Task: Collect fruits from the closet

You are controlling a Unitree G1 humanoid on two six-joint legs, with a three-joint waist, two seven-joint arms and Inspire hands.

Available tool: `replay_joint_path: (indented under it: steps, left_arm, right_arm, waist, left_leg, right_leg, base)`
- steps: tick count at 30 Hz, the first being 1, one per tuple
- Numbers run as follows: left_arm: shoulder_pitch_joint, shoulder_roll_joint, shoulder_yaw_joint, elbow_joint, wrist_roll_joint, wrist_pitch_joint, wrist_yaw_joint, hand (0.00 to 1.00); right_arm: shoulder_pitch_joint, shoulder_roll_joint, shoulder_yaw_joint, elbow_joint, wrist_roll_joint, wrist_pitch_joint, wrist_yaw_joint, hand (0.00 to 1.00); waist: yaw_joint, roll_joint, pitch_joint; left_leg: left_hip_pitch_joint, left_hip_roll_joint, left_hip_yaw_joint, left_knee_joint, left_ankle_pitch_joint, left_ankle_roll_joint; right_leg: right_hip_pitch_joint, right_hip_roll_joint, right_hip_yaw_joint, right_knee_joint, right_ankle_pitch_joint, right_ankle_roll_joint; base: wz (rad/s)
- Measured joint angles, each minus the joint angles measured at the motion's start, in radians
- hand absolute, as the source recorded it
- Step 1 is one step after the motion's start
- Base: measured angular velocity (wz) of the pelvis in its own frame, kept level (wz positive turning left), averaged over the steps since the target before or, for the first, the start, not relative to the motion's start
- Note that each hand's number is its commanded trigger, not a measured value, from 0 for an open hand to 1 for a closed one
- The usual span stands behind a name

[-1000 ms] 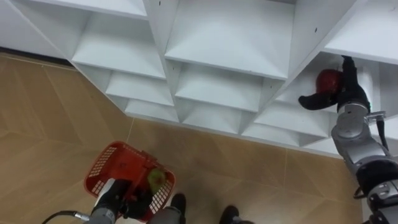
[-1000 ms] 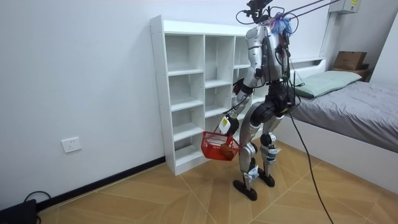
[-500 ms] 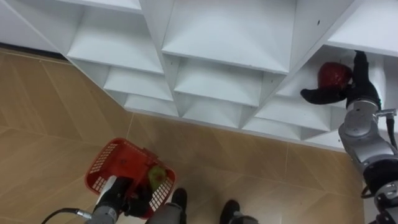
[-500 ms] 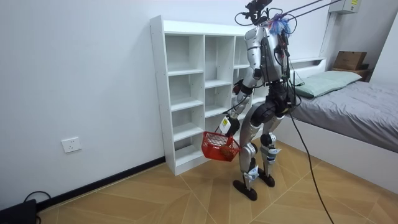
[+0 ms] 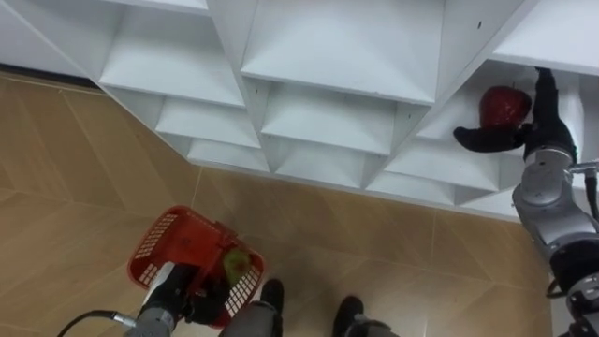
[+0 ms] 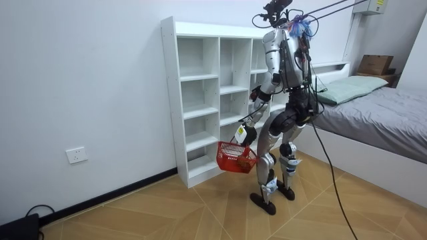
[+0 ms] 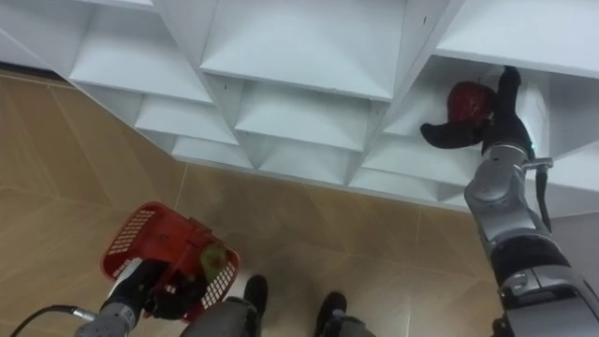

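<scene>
One red apple (image 5: 501, 105) in closet (image 5: 318, 56), right-side compartment, on its shelf. Right hand (image 5: 535, 139) inside same compartment: thumb spread under apple, fingers straight up along its right side. Cupping it, no grip yet. Left hand (image 5: 187, 298) clenched on handle of red basket (image 5: 154, 251), low in front of closet, green fruit (image 5: 234, 269) inside. Step: grasping apple. Next, my read: close fingers round apple, draw it clear of closet, lower it into basket.

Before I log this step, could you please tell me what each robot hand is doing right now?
Left robot hand: shut on the handle of the basket.
Right robot hand: open, beside the apple.
</scene>
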Motion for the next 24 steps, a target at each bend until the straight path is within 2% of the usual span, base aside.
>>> replay_joint_path:
  steps: [6, 9, 14, 15, 16, 17, 18, 24]
  left_arm:
    - [0.001, 0.002, 0.001, -0.015, 0.0, 0.0, 0.0, 1.0]
    - [0.004, 0.002, 0.001, -0.017, 0.0, 0.0, -0.001, 1.0]
    - [0.018, 0.008, 0.007, -0.032, 0.0, 0.01, -0.002, 1.0]
    - [0.02, 0.008, 0.008, -0.044, 0.001, 0.015, -0.002, 1.0]
    - [0.024, 0.008, 0.009, -0.047, 0.001, 0.015, -0.003, 1.0]
    - [0.024, 0.008, 0.009, -0.047, 0.001, 0.018, -0.004, 1.0]
    - [0.023, 0.008, 0.009, -0.047, 0.001, 0.021, -0.004, 1.0]
    - [0.024, 0.012, 0.012, -0.046, 0.0, 0.03, -0.005, 1.0]
  right_arm:
    - [0.001, -0.001, 0.004, 0.001, -0.001, 0.002, 0.001, 0.0]
    - [0.007, 0.0, 0.006, 0.002, -0.007, 0.004, 0.002, 0.0]
    - [0.025, 0.0, 0.006, -0.004, -0.044, 0.002, 0.001, 0.0]
    - [0.025, 0.0, 0.005, -0.008, -0.044, 0.002, 0.0, 0.05]
    - [0.025, 0.001, 0.005, -0.014, -0.045, 0.002, 0.001, 0.3]
    - [0.025, 0.001, 0.005, -0.02, -0.046, 0.003, 0.001, 0.72]
    - [0.026, 0.001, 0.005, -0.022, -0.046, 0.003, 0.001, 1.0]
    - [0.026, -0.001, 0.005, -0.033, -0.058, 0.003, -0.021, 1.0]
  waist:
    - [0.013, 0.002, 0.0001]
    - [0.015, 0.003, 0.0009]
    - [0.026, 0.008, 0.0022]
    - [0.027, 0.009, 0.0019]
    - [0.027, 0.01, 0.0013]
    - [0.026, 0.01, 0.0014]
    - [0.027, 0.01, 0.0014]
    - [0.025, 0.011, 0.0006]
  left_leg:
    - [-0.023, 0.0, 0.0, 0.058, -0.018, 0.003]
    - [-0.037, -0.004, 0.0, 0.098, -0.031, 0.005]
    - [-0.076, -0.003, 0.0, 0.192, -0.072, 0.005]
    - [-0.09, -0.001, -0.001, 0.211, -0.077, 0.003]
    - [-0.102, -0.001, -0.004, 0.227, -0.08, 0.002]
    - [-0.113, -0.001, -0.007, 0.241, -0.083, 0.001]
    - [-0.117, -0.001, -0.008, 0.246, -0.083, 0.001]
    - [-0.14, -0.003, -0.014, 0.277, -0.088, -0.001]
  right_leg:
    - [-0.023, -0.006, 0.009, 0.053, -0.013, -0.001]
    - [-0.036, -0.016, 0.01, 0.095, -0.029, -0.002]
    - [-0.074, -0.021, 0.03, 0.192, -0.072, 0.001]
    - [-0.086, -0.021, 0.03, 0.208, -0.075, -0.002]
    - [-0.094, -0.021, 0.027, 0.219, -0.077, -0.005]
    - [-0.104, -0.021, 0.027, 0.231, -0.079, -0.007]
    - [-0.108, -0.021, 0.026, 0.236, -0.08, -0.008]
    - [-0.129, -0.03, 0.022, 0.27, -0.091, -0.011]
  base:
    - [-0.01]
    - [0.04]
    - [0.0]
    - [0.0]
    - [0.0]
    - [0.03]
    - [0.06]
    - [0.03]
